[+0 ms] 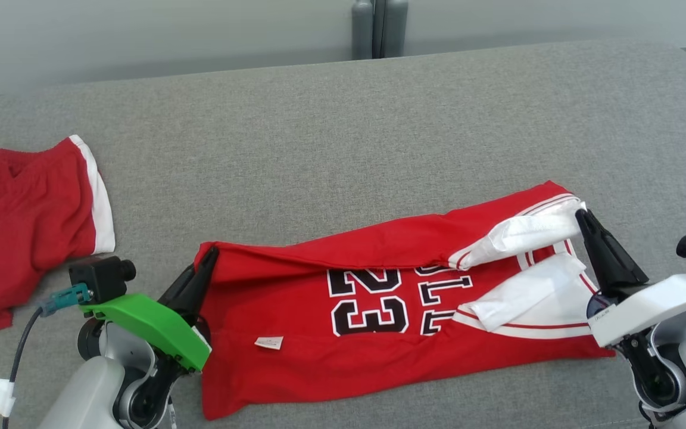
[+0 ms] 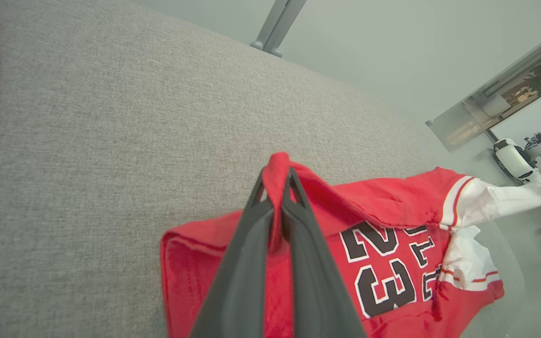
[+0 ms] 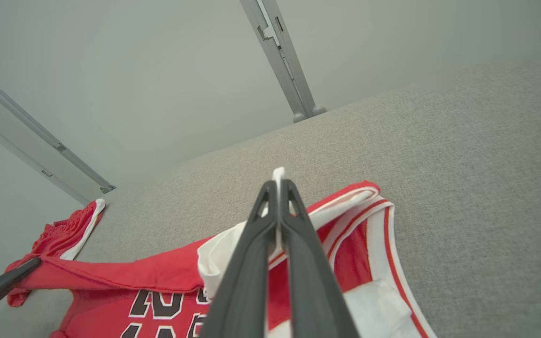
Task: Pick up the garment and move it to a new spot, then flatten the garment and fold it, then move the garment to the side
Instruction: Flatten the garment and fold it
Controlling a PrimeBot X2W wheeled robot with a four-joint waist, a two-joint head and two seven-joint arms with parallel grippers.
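Across the grey cushion (image 1: 343, 119) lies the red jersey (image 1: 295, 322), far edge raised between both arms; the head view has red shorts (image 1: 21, 220) well to its left. The left gripper (image 1: 211, 253) pinches the hem corner, the right gripper (image 1: 581, 214) a white strap; each wrist view shows cloth squeezed between its fingers.

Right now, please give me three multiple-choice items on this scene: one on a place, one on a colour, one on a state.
1. Where do the red shorts lie from the jersey? A) on it B) to its left C) to its right
2. What colour is the number 23? A) blue B) yellow C) black, white-edged
3. How are the left gripper and right gripper? A) both shut on the jersey B) both open C) one open
Answers: B, they lie apart at the head view's left; C, black digits with white outlines; A, cloth is pinched in each.
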